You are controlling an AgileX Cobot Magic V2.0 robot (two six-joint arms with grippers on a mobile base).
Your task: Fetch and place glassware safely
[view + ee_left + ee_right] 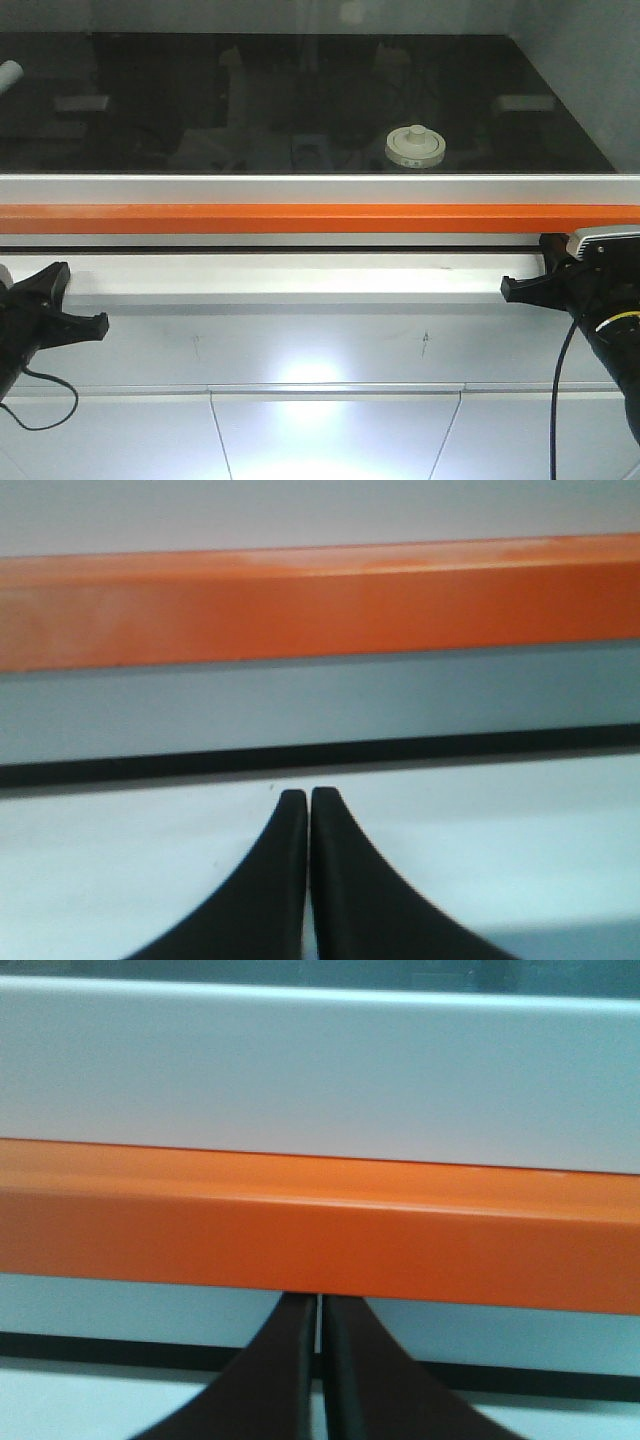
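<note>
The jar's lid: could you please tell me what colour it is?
The lid is cream-white, clearest in the exterior front-facing view.

Legible text: none in any of the three views.

Front view, 1 o'clock from centre: the glassware (414,146) carries a small label (411,148) on its cream lid. There are faint greenish marks on it, too small to read.

Front view, 4 o'clock, at the right edge: white and yellow band markings on the black right robot arm. They are blurred and no characters can be resolved.

Left and right wrist views: soft focus, nothing readable.
</note>
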